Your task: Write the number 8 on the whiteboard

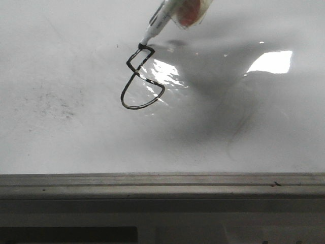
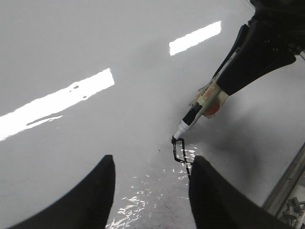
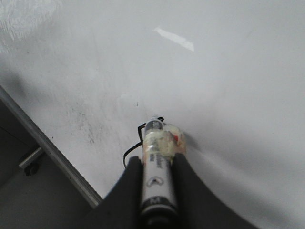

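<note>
1. Whiteboard lies flat as the work surface, glossy white, bright glare patches, faint grey smudges toward the left in the front view; grey metal edge rail runs along its near side.
2. Number 8 is drawn in thin black line on the board, a little left of centre in the front view: small angular diamond-like upper loop, larger rounded lower loop below it, the two joined at a narrow waist.
3. Marker comes in tilted from the upper right of the front view; its dark tip touches the top corner of the 8's upper loop.
4. Marker barrel is white with print, wrapped in clear tape with a red-orange patch on it.
5. Right gripper: dark fingers closed tight on the marker barrel, one each side, tip pointing away toward the board.
6. Left gripper: fingers spread wide apart, nothing between them, hanging above the board near the 8 without touching the marker.
7. Left wrist view shows only the upper part of the 8; the lower loop is hidden behind one finger.
</note>
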Controlling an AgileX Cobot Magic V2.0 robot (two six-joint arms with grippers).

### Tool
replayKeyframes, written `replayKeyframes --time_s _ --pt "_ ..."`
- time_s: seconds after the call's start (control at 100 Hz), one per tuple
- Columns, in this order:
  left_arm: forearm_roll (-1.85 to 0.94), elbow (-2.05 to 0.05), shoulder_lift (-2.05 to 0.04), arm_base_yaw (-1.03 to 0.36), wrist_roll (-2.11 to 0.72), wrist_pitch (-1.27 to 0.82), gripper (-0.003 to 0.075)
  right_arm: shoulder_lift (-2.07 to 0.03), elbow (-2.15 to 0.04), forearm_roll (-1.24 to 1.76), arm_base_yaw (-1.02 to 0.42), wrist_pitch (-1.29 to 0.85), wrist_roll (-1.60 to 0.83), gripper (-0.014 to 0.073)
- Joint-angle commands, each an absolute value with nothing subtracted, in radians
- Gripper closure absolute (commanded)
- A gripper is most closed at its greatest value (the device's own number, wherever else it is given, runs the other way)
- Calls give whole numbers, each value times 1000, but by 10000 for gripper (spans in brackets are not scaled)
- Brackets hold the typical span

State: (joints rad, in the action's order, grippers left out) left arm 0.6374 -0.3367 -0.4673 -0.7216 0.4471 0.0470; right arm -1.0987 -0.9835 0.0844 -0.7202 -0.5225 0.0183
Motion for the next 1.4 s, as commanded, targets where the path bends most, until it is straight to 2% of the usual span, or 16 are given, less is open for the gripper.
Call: replayKeyframes --time_s 0.0,0.23,0.43,0.59,0.91,1.01,1.17,1.28,1.34,1.38,1.39 --pt "625 -369 -472 -728 456 103 386 -1081 -1006 51 -727 -457 18 637" --pt "629 -369 -498 -732 458 144 386 -1022 -1006 71 -798 -520 18 637" --pt "738 -369 -706 -822 458 271 385 -1077 -1006 73 -893 -581 18 637" --pt "740 -393 -872 -856 458 279 385 -1091 -1006 78 -925 -584 55 637" --pt "743 -439 -1008 -856 438 356 392 -1093 -1006 166 -935 -582 65 637" --pt "736 -439 -1022 -856 438 356 484 -1093 -1006 166 -935 -584 68 637" --pt "697 -439 -1022 -856 438 356 744 -1093 -1006 166 -935 -593 68 637" --pt "697 -439 -1022 -856 438 356 741 -1093 -1006 166 -935 -595 68 624" --pt "697 -439 -1022 -856 438 356 741 -1093 -1006 166 -935 -602 68 557" --pt "697 -439 -1022 -856 438 356 741 -1093 -1006 166 -935 -603 68 494" --pt "697 -439 -1022 -856 438 356 741 -1093 -1006 166 -935 -603 68 451"
